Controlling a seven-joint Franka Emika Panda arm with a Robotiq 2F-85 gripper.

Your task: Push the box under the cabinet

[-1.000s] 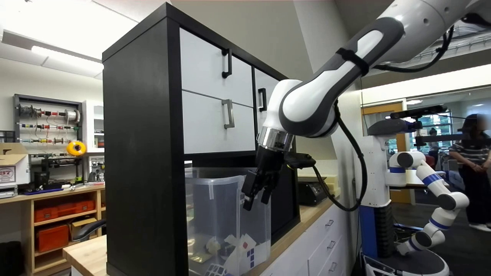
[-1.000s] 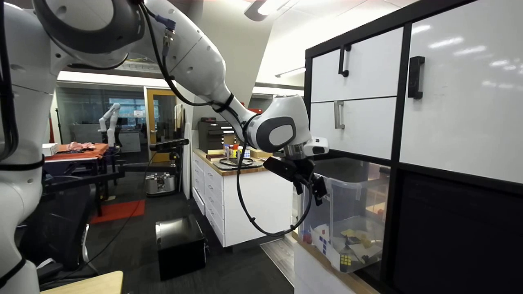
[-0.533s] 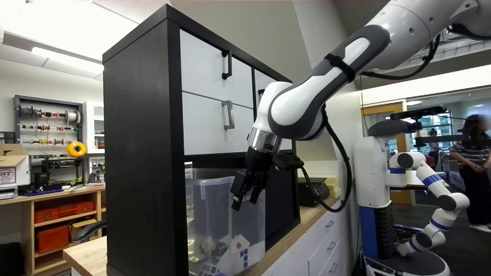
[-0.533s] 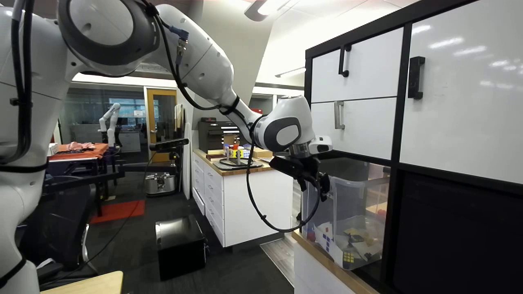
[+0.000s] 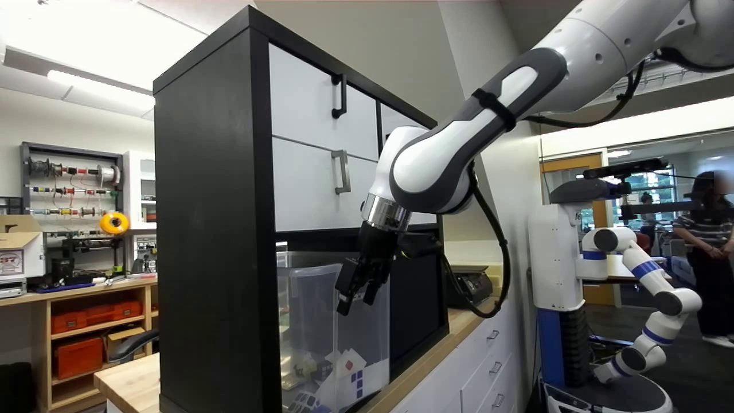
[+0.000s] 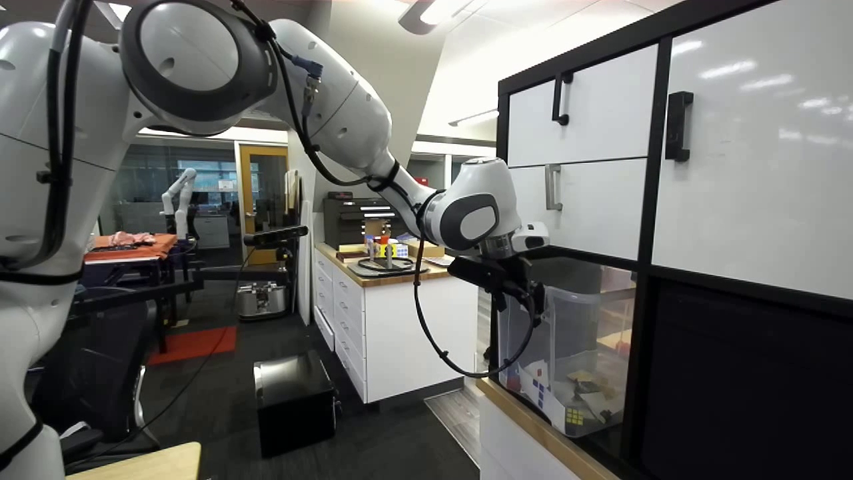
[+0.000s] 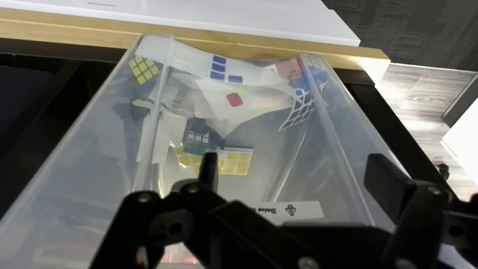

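lt: brt overhead in both exterior views; ceiling (image 5: 97, 31) blown out, ceiling lamp (image 6: 441, 11) lit | glare: streaks on cabinet door (image 6: 746, 187) | cabinet bay (image 6: 746, 380) near-blk, detail lost | wrist view: end effector (image 7: 295, 170) soft, box wall (image 7: 56, 209) blurry

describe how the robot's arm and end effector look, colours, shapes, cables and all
The glossy white, rounded, jointed arm has dark grey inset panels and black bands, with a black cable looping beside it. A shiny silver metal collar leads to the black, angular, two-fingered end effector. No lettering is readable.
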